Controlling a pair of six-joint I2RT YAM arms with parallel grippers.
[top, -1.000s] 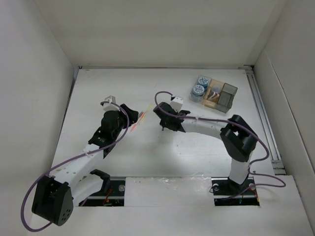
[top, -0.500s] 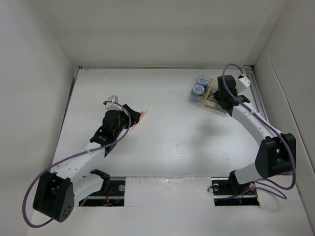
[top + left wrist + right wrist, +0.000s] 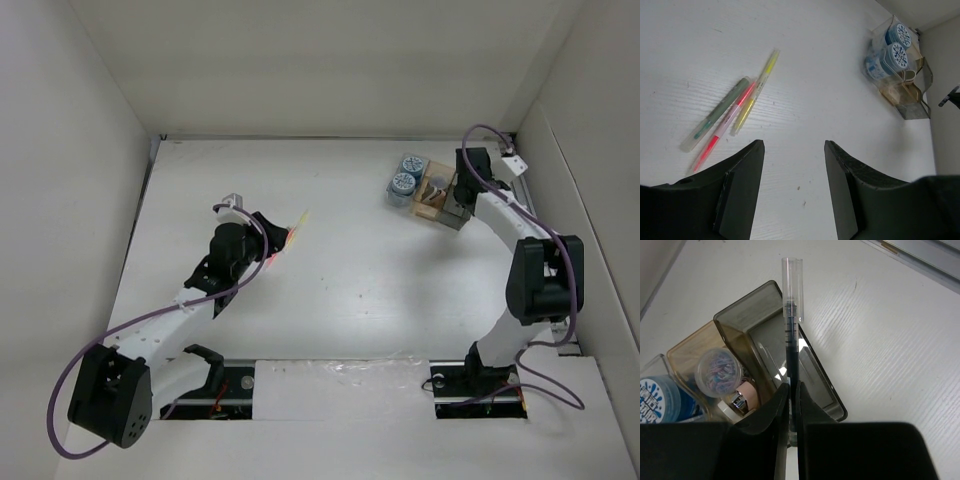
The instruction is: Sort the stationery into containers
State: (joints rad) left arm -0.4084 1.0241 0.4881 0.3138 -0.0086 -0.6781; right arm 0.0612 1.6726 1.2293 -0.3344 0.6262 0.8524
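Observation:
My right gripper point(image 3: 791, 387) is shut on a dark pen point(image 3: 791, 330) with a clear cap, held above the smoky dark grey box point(image 3: 765, 307). That box belongs to the container cluster point(image 3: 463, 213) at the back right. The tan box point(image 3: 682, 352) beside it holds a small clear tub and a pinkish block point(image 3: 749, 395). Two blue cylinders point(image 3: 407, 176) stand in the clear box. My left gripper point(image 3: 792, 150) is open and empty above the table, just near of three pens point(image 3: 732, 112): a green one, a pink one and a yellow one lying together.
A metal rail point(image 3: 530, 220) runs along the table's right edge, close to the containers. White walls enclose the table at the back and both sides. The right arm point(image 3: 510, 230) curves along the right side.
My right arm has swung from the table's middle to the back right with the dark pen, now over the dark grey box. My left gripper has barely moved.

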